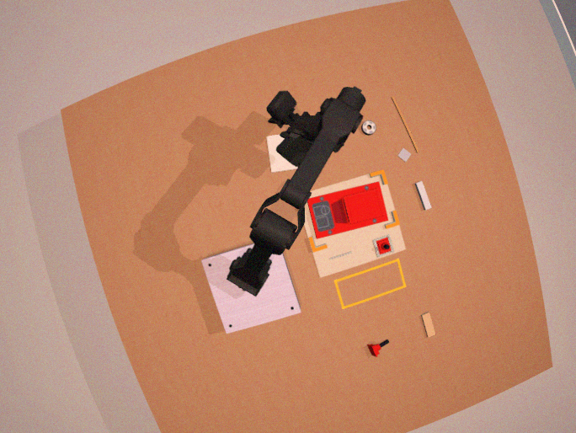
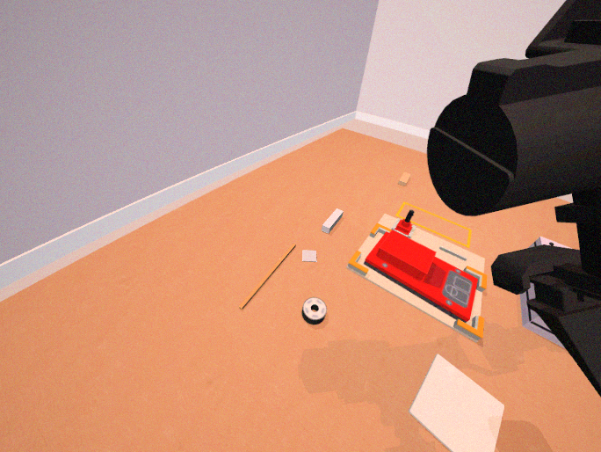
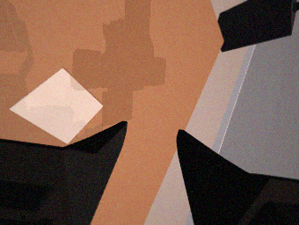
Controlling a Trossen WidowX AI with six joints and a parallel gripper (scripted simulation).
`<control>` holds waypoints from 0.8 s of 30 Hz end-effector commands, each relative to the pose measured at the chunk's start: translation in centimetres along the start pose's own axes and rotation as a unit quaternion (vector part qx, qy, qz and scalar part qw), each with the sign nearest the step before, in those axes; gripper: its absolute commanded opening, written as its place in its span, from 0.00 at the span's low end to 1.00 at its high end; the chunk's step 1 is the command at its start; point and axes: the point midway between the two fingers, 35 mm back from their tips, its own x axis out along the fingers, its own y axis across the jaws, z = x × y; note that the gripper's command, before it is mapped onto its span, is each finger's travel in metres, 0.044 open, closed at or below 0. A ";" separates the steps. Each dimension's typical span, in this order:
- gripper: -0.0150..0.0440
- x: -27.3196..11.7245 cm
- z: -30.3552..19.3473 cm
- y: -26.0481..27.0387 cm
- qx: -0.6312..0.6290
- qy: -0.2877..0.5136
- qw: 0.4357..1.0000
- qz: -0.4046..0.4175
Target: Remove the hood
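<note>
The red toy car (image 1: 354, 226) (image 2: 408, 282) sits on a beige board (image 1: 358, 260) (image 2: 478, 260) between orange corner brackets. It has a raised red block (image 1: 365, 205) (image 2: 407, 255) at one end and a dark grey patch (image 1: 322, 216) (image 2: 458, 287) with engraved shapes at the other. I cannot tell which part is the hood. The marked area's yellow outline (image 1: 374, 296) (image 2: 470, 237) lies beside the board with nothing inside. My gripper (image 3: 152, 130) is open and empty, high above the table near a white square plate (image 3: 57, 103) (image 1: 280, 160) (image 2: 456, 403), away from the car.
A red piece with a black peg (image 1: 383, 245) (image 2: 405, 226) stands on the board; another (image 1: 375, 349) lies on the table. A lilac base plate (image 1: 269, 307), wheel (image 1: 368, 125) (image 2: 314, 308), thin stick (image 1: 405, 125) (image 2: 267, 277) and small blocks (image 1: 423, 195) (image 1: 428, 324) lie around.
</note>
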 end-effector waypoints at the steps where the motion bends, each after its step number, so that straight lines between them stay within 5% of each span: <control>1: 0.67 0.0 0.0 0.1 0.006 0.001 1.000 0.001; 9: 1.00 -1.2 -1.1 3.7 0.252 0.047 0.966 0.030; 16: 1.00 -2.4 -2.0 7.3 0.473 0.101 0.874 0.037; 24: 1.00 -4.0 -2.5 11.4 0.691 0.165 0.703 0.019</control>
